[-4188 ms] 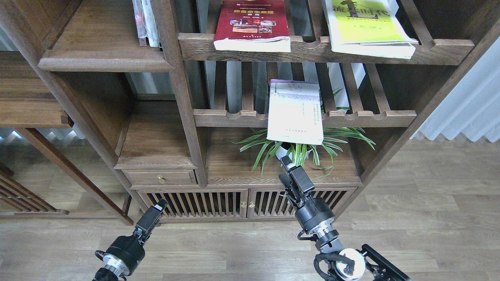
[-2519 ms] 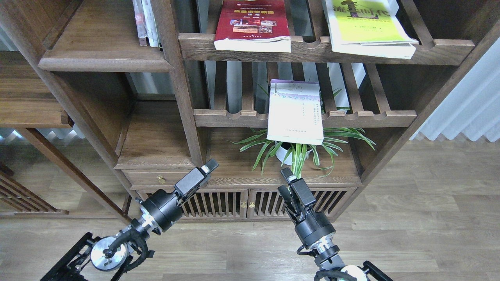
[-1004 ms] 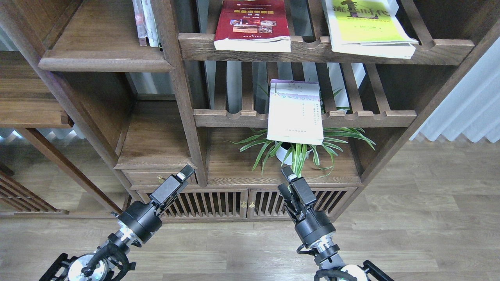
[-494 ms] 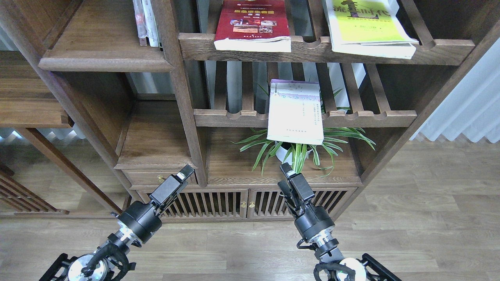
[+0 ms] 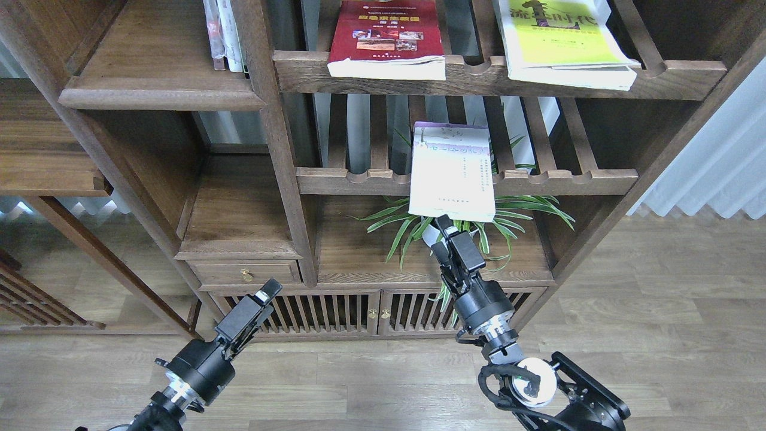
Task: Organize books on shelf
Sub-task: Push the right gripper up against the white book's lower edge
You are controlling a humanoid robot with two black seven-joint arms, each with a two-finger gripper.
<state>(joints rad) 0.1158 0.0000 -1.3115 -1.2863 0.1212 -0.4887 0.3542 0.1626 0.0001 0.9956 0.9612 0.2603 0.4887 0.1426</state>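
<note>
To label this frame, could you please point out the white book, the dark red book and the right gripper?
white book [image 5: 452, 179], head view, middle of its cover.
dark red book [image 5: 386, 30], head view, on its cover.
right gripper [image 5: 446, 226], head view, at its fingertips.

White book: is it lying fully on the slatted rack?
No, the white book sticks out past the front rail of the slatted rack, overhanging the plant.

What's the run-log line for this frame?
right tool: at white book lower edge, no grasp visible | left tool: low, moving | red book, green book: upper rack
</note>
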